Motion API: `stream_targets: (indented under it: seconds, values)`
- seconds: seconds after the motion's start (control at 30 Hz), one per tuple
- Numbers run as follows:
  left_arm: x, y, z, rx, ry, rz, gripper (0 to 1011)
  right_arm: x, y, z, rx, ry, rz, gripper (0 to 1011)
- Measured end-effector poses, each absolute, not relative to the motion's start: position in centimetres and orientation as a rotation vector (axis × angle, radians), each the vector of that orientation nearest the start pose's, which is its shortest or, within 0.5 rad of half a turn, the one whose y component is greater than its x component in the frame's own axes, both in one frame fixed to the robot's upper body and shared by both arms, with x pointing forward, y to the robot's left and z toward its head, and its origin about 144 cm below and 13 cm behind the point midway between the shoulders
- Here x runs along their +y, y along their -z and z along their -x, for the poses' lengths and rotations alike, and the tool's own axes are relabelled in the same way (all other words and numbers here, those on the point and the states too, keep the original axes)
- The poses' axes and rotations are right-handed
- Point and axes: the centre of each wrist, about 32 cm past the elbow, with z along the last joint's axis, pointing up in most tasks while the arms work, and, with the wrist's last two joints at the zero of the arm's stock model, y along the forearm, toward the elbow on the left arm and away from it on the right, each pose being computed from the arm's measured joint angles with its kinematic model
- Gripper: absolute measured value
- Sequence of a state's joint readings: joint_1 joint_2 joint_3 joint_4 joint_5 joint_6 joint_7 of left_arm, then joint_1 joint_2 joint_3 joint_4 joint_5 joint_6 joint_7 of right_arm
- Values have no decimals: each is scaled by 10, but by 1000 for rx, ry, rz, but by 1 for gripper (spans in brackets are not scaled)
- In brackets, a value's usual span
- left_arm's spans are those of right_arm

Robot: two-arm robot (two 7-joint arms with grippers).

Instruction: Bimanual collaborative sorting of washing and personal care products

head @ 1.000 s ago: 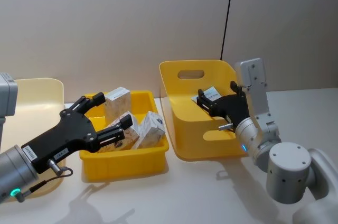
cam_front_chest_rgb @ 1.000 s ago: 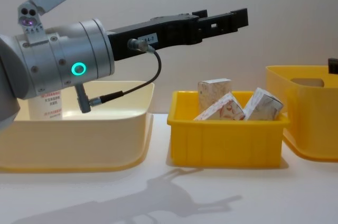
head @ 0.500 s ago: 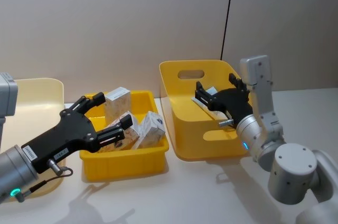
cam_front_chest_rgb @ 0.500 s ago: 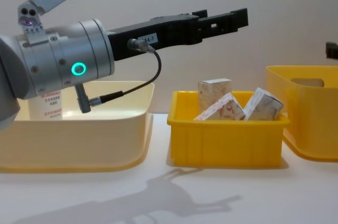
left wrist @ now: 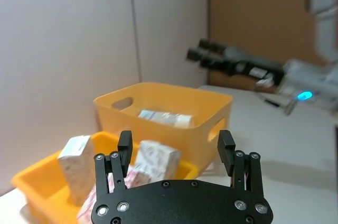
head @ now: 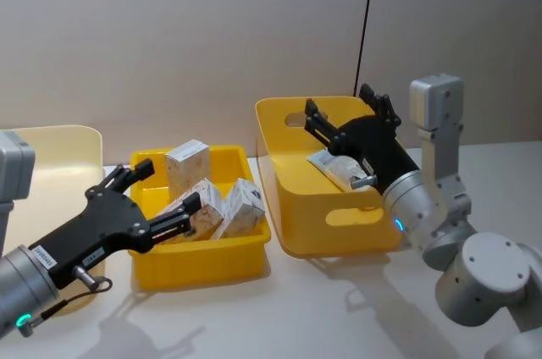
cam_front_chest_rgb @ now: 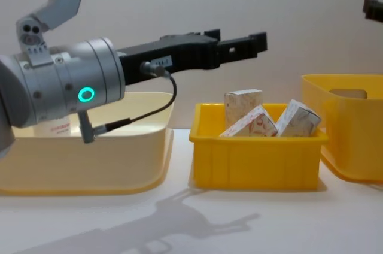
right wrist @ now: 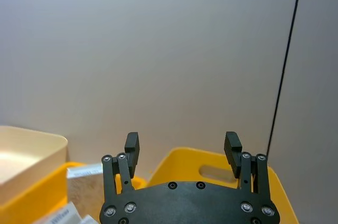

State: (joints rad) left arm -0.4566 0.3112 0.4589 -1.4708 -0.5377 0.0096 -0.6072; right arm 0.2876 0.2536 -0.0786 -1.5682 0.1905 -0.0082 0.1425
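Open-handed pause around the yellow tray (head: 199, 251).

Head view: puts the left gripper (head: 165, 187) over the left half of the tray, fingers spread and holding nothing, with three small boxes (head: 188, 164) leaning inside the tray; just right of the tray, shows the tube (head: 339, 168) lying in the tall bin (head: 292, 207) and the right gripper (head: 336, 98) high above it, fingers wide apart and empty. Left wrist view: looks between spread fingers onto the boxes, tube beyond the tray. Right wrist view: confirms parted fingers, up and to the right of the tray. Chest view: places the left gripper above the tray, well clear of the boxes; left of the tray, a white bottle (cam_front_chest_rgb: 58, 127) standing in the cream bin (cam_front_chest_rgb: 90, 170). Reads as a gap between placements; next probably calls for lowering an open gripper squarely over one product and closing across its narrow sides.
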Motion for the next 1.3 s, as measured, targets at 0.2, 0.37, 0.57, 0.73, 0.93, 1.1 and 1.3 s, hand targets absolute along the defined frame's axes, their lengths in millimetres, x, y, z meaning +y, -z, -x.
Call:
stream_targets:
  seconds: [0.2,0.37,0.57,0.73,0.93,1.1,1.3]
  values:
    - [192,-1241,-544,-107,-630,133,1003,-277,-1250,-527,-283,1338,-150,1001]
    - [193,-1235,-537,-121,-700,103,1003,-275,-1246,-523,-273,1331,-143,1001]
    - [194,-1229,-529,-141,-781,68,1003,-268,-1234,-509,-239,1313,-119,1001]
    - [195,-1225,-523,-158,-838,44,1003,-261,-1222,-495,-204,1296,-96,1001]
    - [196,-1218,-514,-186,-924,10,1003,-253,-1210,-478,-163,1275,-71,1001]
    - [197,-1214,-508,-207,-983,-12,1003,-246,-1200,-463,-123,1253,-49,1001]
    - [198,-1209,-500,-237,-1055,-39,1003,-240,-1192,-449,-90,1237,-34,1001]
